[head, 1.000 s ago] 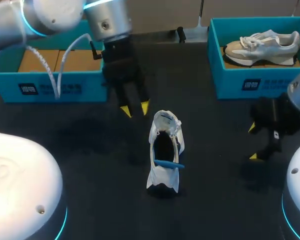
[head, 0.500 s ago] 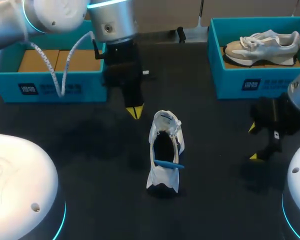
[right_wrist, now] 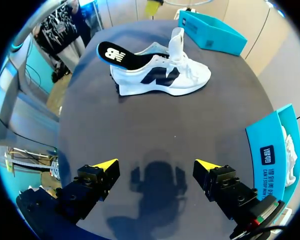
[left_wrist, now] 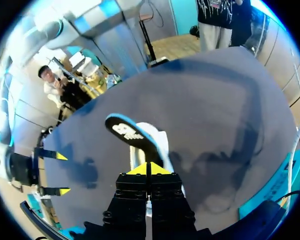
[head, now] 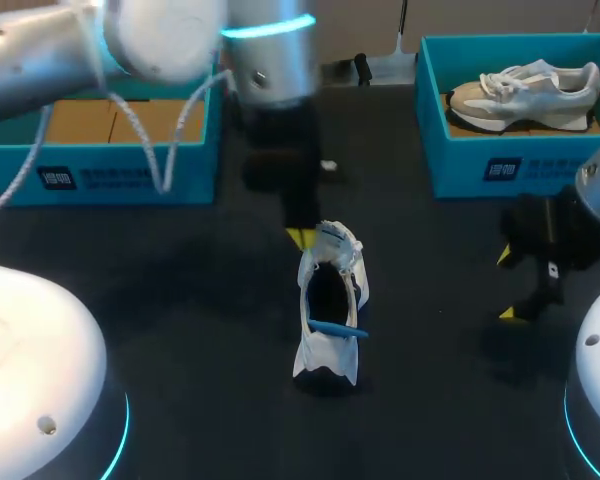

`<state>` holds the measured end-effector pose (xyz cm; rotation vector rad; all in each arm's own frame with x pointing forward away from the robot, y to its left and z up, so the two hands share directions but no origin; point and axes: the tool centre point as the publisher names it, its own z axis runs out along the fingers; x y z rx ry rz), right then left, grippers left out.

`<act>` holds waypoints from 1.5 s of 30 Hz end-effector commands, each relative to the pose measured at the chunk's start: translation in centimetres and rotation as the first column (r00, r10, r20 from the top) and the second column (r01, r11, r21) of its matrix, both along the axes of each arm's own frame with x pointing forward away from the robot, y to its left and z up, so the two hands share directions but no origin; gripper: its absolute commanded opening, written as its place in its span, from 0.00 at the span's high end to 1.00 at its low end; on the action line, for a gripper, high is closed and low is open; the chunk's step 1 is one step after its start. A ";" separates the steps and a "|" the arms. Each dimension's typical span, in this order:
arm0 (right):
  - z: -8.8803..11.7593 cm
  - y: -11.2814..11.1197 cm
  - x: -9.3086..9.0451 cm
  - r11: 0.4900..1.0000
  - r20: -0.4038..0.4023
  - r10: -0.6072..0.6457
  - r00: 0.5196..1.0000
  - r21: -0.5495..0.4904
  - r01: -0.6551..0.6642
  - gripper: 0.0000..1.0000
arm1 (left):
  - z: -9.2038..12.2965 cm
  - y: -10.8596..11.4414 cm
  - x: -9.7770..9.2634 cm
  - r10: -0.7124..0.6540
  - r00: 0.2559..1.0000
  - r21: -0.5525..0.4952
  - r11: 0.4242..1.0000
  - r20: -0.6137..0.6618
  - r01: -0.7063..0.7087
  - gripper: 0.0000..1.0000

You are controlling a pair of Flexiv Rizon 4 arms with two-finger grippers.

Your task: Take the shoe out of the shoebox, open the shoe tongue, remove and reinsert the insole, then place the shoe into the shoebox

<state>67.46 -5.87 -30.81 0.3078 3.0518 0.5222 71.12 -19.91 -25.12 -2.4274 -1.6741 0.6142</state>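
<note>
A white shoe [head: 329, 300] with a dark logo stands on the black table, its tongue [head: 332, 241] raised. A dark, blue-edged insole [head: 336, 327] pokes out at its heel, and shows again as the insole [right_wrist: 121, 55] in the right wrist view. My left gripper [head: 300, 238] is shut, its yellow tips right beside the tongue end of the shoe, with nothing visible between them. From the left wrist, that gripper [left_wrist: 149, 168] hangs just over the shoe [left_wrist: 157, 147], the insole [left_wrist: 130, 132] ahead of it. My right gripper [head: 506, 285] stands open to the right, well apart from the shoe [right_wrist: 162, 75].
A teal shoebox [head: 100, 172] with a cardboard-coloured bottom sits at the back left. Another teal shoebox [head: 500, 165] at the back right holds a second pale shoe [head: 525, 92]. Bare black table lies between the shoe and my right gripper [right_wrist: 157, 165].
My left gripper closed its fingers, then moved right and nearer, from beside the left box to the shoe's tongue. The shoe and right arm stayed put.
</note>
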 end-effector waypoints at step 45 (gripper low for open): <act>0.0 0.0 -0.2 1.000 0.002 -0.002 1.000 -0.003 0.002 0.00 | -9.3 0.4 -0.7 -0.184 0.979 0.257 0.953 0.083 0.157 1.00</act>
